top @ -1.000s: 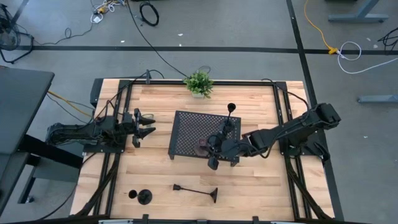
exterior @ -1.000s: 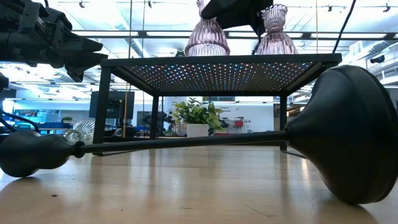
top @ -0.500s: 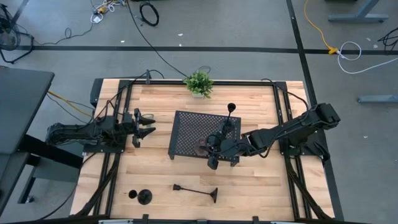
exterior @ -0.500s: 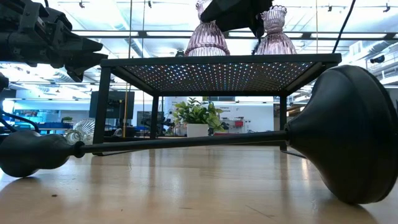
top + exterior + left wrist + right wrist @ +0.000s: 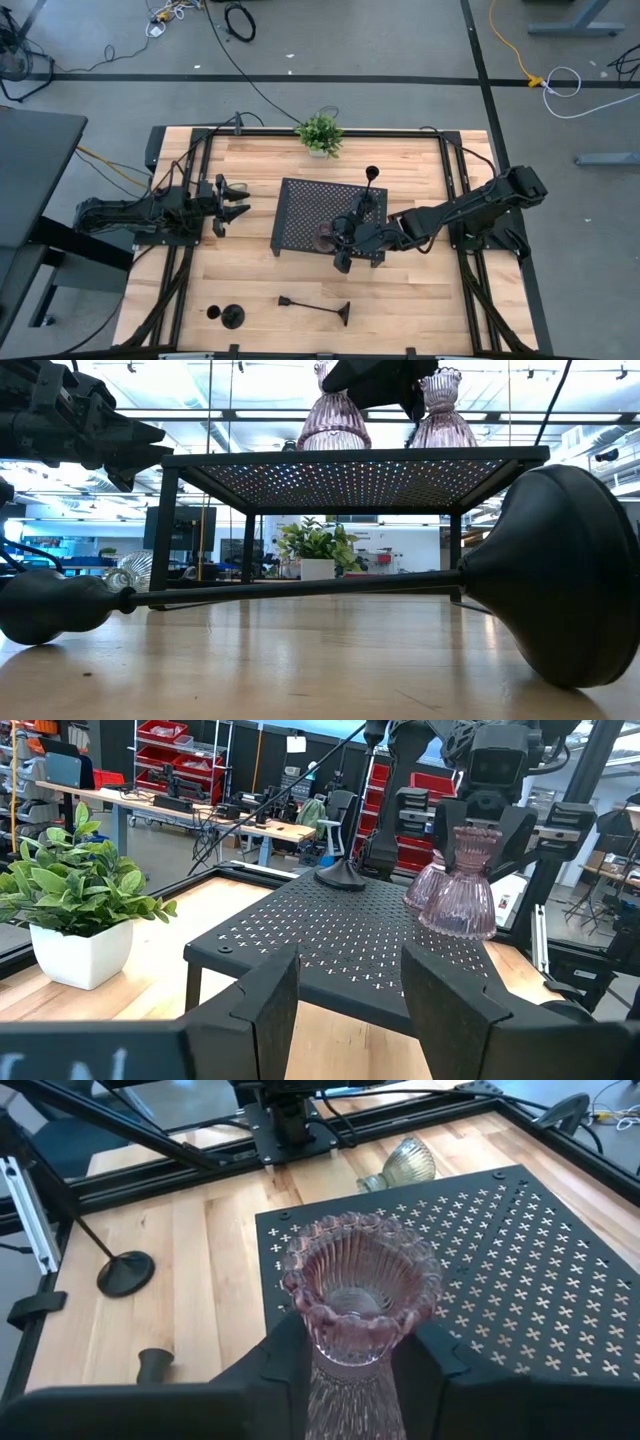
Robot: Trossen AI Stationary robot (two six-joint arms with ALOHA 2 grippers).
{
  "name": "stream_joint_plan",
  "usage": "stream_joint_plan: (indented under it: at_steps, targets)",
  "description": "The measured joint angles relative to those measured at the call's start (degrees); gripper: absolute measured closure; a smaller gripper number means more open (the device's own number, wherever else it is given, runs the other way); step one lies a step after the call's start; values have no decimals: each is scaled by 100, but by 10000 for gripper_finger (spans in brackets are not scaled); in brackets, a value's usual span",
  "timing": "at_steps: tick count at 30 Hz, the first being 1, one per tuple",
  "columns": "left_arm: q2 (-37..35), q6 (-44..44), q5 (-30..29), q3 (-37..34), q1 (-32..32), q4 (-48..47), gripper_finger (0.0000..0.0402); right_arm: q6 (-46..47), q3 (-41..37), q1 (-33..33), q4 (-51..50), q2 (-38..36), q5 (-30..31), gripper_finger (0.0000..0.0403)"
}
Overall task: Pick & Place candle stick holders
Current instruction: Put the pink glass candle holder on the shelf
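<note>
Quick count: six candle stick holders total, three slim black ones and three glass ones.

Black ones: one stands upright at the back of the perforated tray (image 5: 300,200), its stem (image 5: 371,187) just past the right arm. One lies on its side (image 5: 315,305) near the table's (image 5: 420,290) front edge. The third stands at the front left (image 5: 231,317).

Glass: two pink, both upright on the tray near its front right corner, close together. The right gripper (image 5: 338,242) is clamped on one pink cup (image 5: 360,1295), a finger pressed on each side of its narrow waist. The other pink cup (image 5: 425,885) sits just behind it from the left wrist camera. The single greenish cup (image 5: 405,1160) lies tipped over on the wood just off the tray's left side.

The left gripper (image 5: 232,203) hovers left of the tray, fingers spread, holding nothing.

One little potted plant (image 5: 319,133) sits at the back edge.

Hard to see: from above the greenish cup is basically lost beside the left gripper, and the right gripper covers most of the pink pair.
</note>
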Motion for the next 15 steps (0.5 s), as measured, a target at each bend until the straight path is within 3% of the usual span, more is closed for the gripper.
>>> stream_joint_plan:
  at_steps: [15]
  targets:
    - [0, 0, 2, 0, 0, 0, 223, -265, 0, 2, 47, 10, -5, 252]
